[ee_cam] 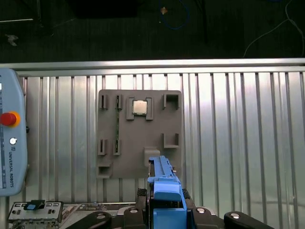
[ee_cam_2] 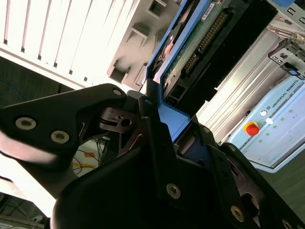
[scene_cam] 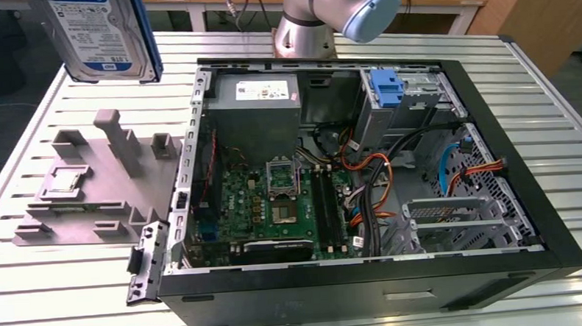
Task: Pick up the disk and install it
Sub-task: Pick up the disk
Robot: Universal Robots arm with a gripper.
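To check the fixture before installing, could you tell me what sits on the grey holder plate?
A small square chip sits in one slot of the holder plate; the held disk hides part of its edge.

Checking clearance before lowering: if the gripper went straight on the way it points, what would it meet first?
Probably the grey holder on the table: in the first wrist view the gripper, shut on the disk, points at its edge. Depth is unclear.
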